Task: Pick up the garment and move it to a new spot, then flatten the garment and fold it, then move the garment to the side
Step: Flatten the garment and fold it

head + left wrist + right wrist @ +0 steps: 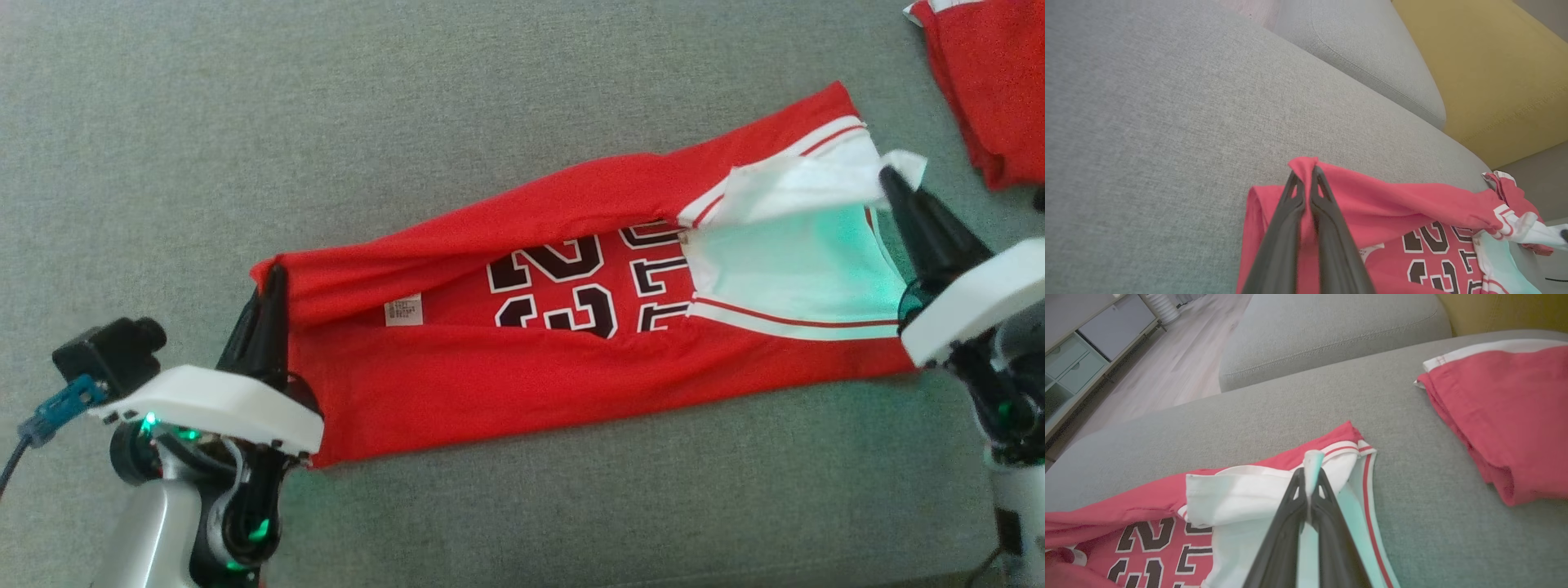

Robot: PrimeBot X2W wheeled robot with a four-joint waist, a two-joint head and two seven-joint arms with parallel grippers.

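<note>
Folding jersey lengthwise, centre of frame on sofa: left tool pinches red hem corner at upper left, right tool pinches white shoulder edge at right. Risk: thin pinch slips, or uneven pulling skews and bunches the fold.

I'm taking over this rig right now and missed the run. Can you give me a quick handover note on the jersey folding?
Left gripper: shut on the jersey at its red hem corner.
Right gripper: shut on the white fabric at the other end.
The jersey lies stretched out on the grey sofa cushion, its far long edge partly over the number print. Another red garment lies far right.
Done: laid out, lengthwise fold apparently begun.
Left: finish folding, move it aside.
</note>
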